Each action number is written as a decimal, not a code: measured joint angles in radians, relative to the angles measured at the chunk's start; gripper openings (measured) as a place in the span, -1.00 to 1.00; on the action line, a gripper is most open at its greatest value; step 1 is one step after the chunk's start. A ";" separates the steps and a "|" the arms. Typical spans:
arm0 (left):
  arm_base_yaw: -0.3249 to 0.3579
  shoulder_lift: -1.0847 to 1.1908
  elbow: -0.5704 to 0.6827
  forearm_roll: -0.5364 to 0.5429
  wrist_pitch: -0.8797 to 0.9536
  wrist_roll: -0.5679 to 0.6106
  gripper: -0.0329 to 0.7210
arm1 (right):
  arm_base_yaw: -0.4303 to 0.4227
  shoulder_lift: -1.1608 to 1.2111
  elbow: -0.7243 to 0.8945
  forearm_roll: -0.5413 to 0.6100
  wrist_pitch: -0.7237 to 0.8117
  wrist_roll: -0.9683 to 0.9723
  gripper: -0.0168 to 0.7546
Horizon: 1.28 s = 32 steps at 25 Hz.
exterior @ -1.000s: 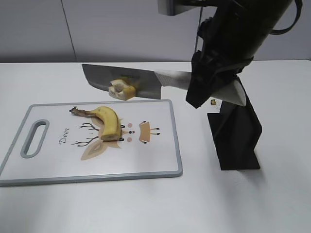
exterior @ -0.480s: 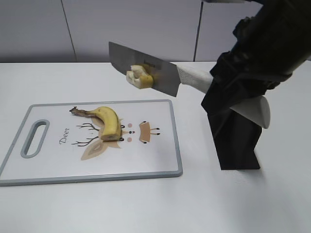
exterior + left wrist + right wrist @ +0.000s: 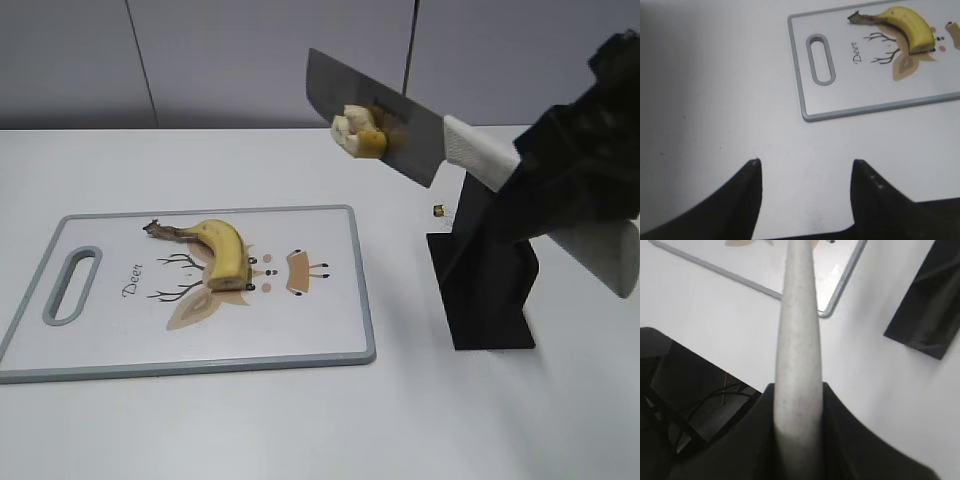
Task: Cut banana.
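In the exterior view, the right gripper (image 3: 570,205) is clenched on the white handle of a cleaver (image 3: 385,115), held in the air above the white table (image 3: 300,420), blade tilted down toward the handle. One cut banana piece (image 3: 358,132) clings to the blade's flat side, well up and left of the gripper. A second, larger banana part (image 3: 220,250), stem attached, lies on the one cutting board (image 3: 330,345), over its deer print, well apart from the cleaver. A black knife stand (image 3: 485,290) sits on the table just right of the board, below the gripper. The left arm does not appear here.

The left wrist view alone shows the left gripper (image 3: 805,172): its two dark fingers (image 3: 747,195) are spread, holding nothing, over bare table. The board's slotted end and the stemmed banana part (image 3: 907,27) lie far ahead of it.

The right wrist view shows the grip up close: the handle (image 3: 797,340) is squeezed between the dark jaws. The board corner and the stand (image 3: 927,305) lie below; neither banana part is visible here.
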State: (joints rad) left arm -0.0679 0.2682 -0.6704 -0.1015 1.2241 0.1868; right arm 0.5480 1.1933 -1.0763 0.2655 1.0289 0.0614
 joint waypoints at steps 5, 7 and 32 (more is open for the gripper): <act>0.000 -0.145 0.026 0.004 -0.001 -0.001 0.55 | 0.000 -0.111 0.072 -0.112 -0.003 0.168 -0.54; 0.000 -0.202 0.046 0.004 -0.002 -0.001 0.55 | 0.000 -0.145 0.090 -0.169 -0.002 0.237 -0.54; 0.000 -0.275 0.177 -0.020 -0.140 -0.001 0.55 | 0.000 0.011 0.184 -0.426 -0.185 0.528 -0.54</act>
State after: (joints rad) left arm -0.0679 -0.0065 -0.4939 -0.1216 1.0838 0.1858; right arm 0.5480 1.2039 -0.8921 -0.1609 0.8436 0.5898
